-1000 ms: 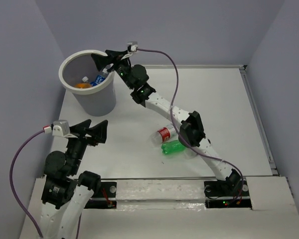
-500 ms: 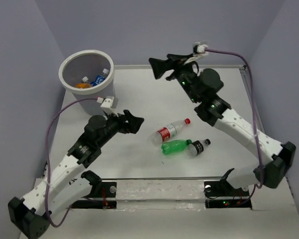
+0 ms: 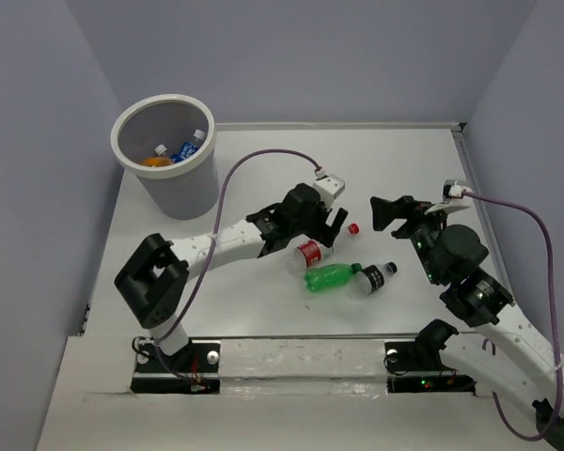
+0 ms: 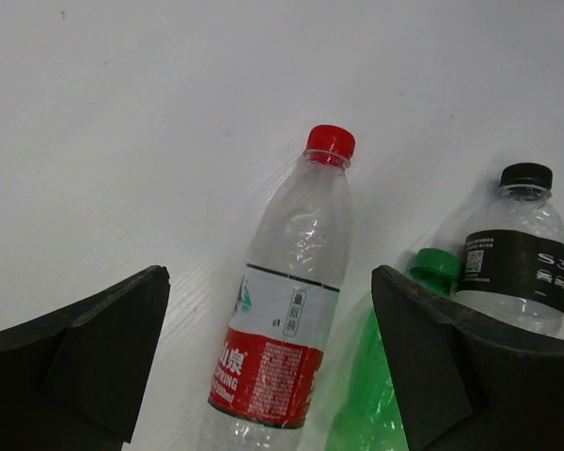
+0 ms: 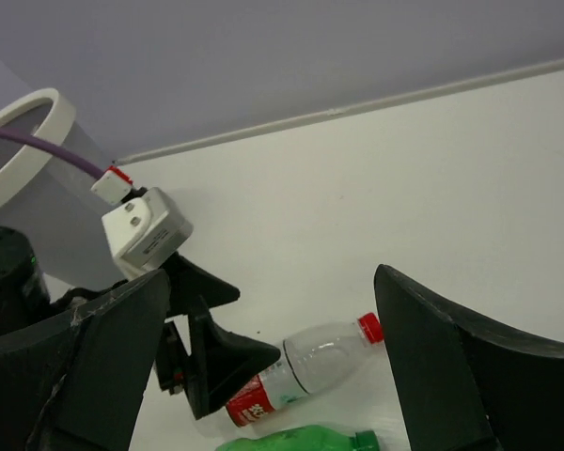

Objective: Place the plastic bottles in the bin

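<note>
Left end effector (image 4: pixel 268 280) gapes wide over the clear, red-capped, red-labelled bottle (image 4: pixel 287 319) lying beside the green bottle (image 4: pixel 362 395).

The clear bottle (image 4: pixel 291 282) has a red cap and label, the green bottle (image 3: pixel 329 277) a green cap.

The red-label bottle (image 4: pixel 282 310) and the green bottle (image 4: pixel 365 390) both run off the bottom edge in the left wrist view. A finger (image 4: pixel 470 376) of the left gripper (image 4: pixel 268 272) hides one side of the green bottle. Only a bit of the bin (image 5: pixel 52 108) shows at the right wrist view's edge.
</note>
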